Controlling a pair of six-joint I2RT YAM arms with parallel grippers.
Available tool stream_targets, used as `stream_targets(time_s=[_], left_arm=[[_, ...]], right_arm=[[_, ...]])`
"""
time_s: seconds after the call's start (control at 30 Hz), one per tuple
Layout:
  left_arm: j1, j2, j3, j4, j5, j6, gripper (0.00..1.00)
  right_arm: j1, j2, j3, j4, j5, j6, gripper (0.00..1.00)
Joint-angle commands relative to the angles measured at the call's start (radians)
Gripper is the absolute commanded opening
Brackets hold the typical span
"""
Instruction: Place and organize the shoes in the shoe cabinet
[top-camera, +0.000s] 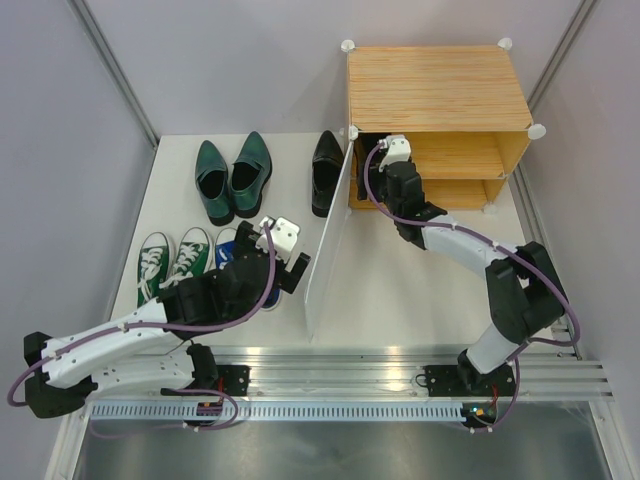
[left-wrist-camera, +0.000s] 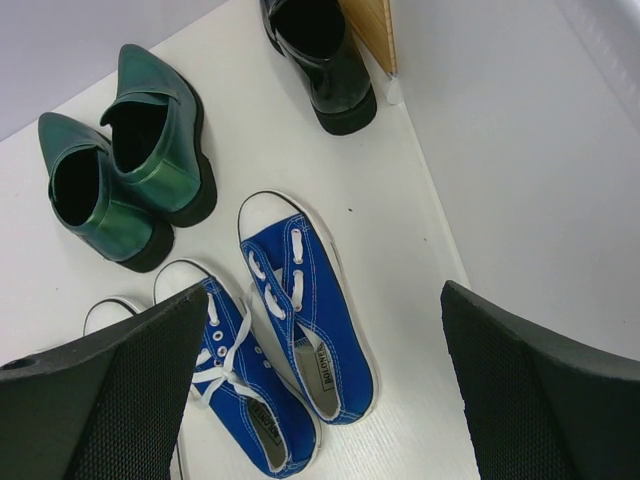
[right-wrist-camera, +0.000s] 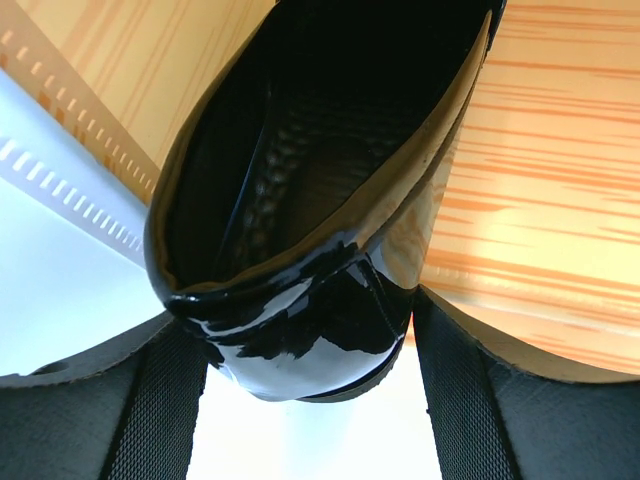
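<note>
Just left of the table's (top-camera: 400, 270) middle the left gripper (left-wrist-camera: 320, 385) hangs with its fingers spread as wide as they go and nothing between them. Straight below the gap lie the blue canvas sneakers (left-wrist-camera: 290, 330), side by side with their white rubber toes toward the far edge. Their long axes run slightly aslant across the line on which the fingers would close, so a plain descent would probably bring the pads against the soft canvas sides of one sneaker. This arm is by far the nearer to them. Just to their left sit the green white-toed sneakers (top-camera: 172, 260), laced canvas of the same cut. Farther back along the left edge stand the dark green pointed shoes (left-wrist-camera: 130, 170), smooth and faintly glossy with low block heels. One black dress shoe (left-wrist-camera: 320, 60) rests by the near left foot of the shoe cabinet (top-camera: 435, 90), behind the translucent door panel (top-camera: 330, 235), which is swung open toward the near edge. At the far right, the right gripper (right-wrist-camera: 305, 345) reaches into the cabinet's left side. Its fingers flank the glossy heel of the other black dress shoe (right-wrist-camera: 300, 200), which lies on a striped wood-grain shelf (right-wrist-camera: 560, 150), toe pointing deeper in. The pads pinch the heel.
</note>
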Motion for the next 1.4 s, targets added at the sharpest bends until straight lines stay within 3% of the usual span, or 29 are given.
stream_targets(time_s=[0.0,0.37,0.9,1.03,1.17,1.37], left_arm=[[-0.001,0.005,0.023,0.002,-0.014,0.031,1.0],[-0.001,0.045,0.018,0.0,-0.044,0.045,1.0],[0.007,0.057,0.015,0.0,-0.064,0.044,1.0],[0.01,0.057,0.017,0.002,-0.057,0.039,1.0],[0.011,0.052,0.018,0.003,-0.048,0.037,1.0],[0.011,0.049,0.02,0.002,-0.038,0.036,1.0]], right_arm=[[-0.006,0.012,0.041,0.121,-0.017,-0.044,0.43],[-0.061,0.056,0.049,0.209,-0.11,-0.045,0.33],[-0.079,0.13,0.11,0.236,-0.163,-0.012,0.33],[-0.081,0.147,0.104,0.243,-0.158,-0.003,0.42],[-0.076,0.155,0.099,0.24,-0.183,0.006,0.69],[-0.075,0.142,0.104,0.203,-0.169,0.003,0.88]])
